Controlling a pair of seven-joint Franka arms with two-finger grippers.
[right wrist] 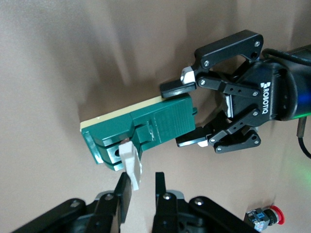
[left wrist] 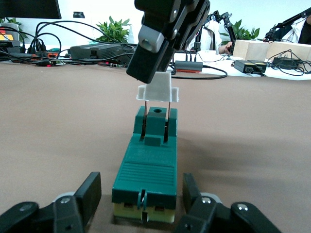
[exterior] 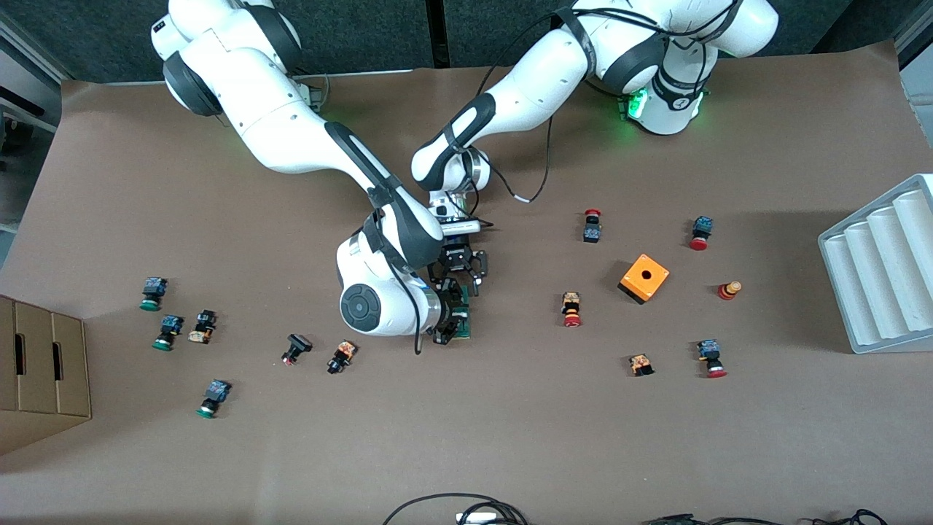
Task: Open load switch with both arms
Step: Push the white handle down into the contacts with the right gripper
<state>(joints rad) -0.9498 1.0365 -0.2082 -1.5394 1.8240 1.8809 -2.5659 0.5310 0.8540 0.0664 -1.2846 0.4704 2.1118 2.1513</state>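
The load switch [exterior: 465, 321], a narrow dark-green block on a cream base, lies on the brown table near its middle. My left gripper [exterior: 461, 281] is shut on one end of the block [left wrist: 148, 165], with a black finger [left wrist: 90, 191] on each side. My right gripper [exterior: 452, 326] comes down on the other end. In the left wrist view it [left wrist: 153, 73] is still part open around the white lever [left wrist: 158, 92], which stands raised above the block on two thin metal pins. The right wrist view shows the lever [right wrist: 131, 165] between my right gripper's [right wrist: 142, 187] fingers and the left gripper [right wrist: 180, 115] clamped across the switch [right wrist: 146, 126].
An orange cube with a hole [exterior: 643, 278] sits toward the left arm's end, among several red-capped push buttons [exterior: 571, 309]. Green-capped buttons [exterior: 168, 331] lie toward the right arm's end, near a cardboard box [exterior: 40, 372]. A white ribbed tray [exterior: 882, 270] stands at the left arm's end.
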